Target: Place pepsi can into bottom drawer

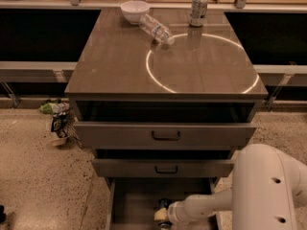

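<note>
The bottom drawer (132, 200) is pulled open at the foot of the cabinet, and its grey floor shows. My gripper (162, 215) reaches into it from the right, at the end of the white arm (206, 206), low over the drawer's front middle. The pepsi can (164, 205) shows only as a small dark blue shape right at the gripper's tip, inside the drawer. I cannot tell whether it rests on the floor or is held.
The two upper drawers (165, 135) with dark handles stand partly open above my arm. On the cabinet top are a white bowl (135, 9), a clear plastic bottle (157, 29) lying on its side and a silver-grey can (198, 8). Litter (57, 121) lies on the floor at the left.
</note>
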Controlling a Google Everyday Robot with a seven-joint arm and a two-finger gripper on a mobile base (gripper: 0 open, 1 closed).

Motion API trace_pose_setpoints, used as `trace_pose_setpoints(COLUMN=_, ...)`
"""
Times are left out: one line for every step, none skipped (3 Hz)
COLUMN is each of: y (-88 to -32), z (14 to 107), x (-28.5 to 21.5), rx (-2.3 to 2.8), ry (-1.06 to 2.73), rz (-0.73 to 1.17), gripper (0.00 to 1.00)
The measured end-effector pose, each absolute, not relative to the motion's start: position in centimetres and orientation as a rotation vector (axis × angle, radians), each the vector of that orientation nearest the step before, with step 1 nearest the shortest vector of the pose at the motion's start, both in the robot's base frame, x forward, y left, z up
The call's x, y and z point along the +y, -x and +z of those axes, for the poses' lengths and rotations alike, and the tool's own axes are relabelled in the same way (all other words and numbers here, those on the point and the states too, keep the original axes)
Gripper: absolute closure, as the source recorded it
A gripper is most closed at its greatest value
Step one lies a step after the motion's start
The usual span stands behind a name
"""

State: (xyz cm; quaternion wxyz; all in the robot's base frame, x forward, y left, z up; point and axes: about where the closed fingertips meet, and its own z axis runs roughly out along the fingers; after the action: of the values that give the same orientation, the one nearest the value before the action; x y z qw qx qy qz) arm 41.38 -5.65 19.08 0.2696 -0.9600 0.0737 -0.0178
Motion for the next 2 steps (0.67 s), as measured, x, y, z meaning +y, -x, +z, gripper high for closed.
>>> trace_pose_setpoints(y=-44.7, z=19.8, x=-5.8, rx=0.203, ry=2.613, rz=-0.089, gripper=0.13)
trace_pose_setpoints(y=-45.9, z=21.1, x=-5.4, rx=0.199, ry=2.625, rz=-0.085, gripper=0.00)
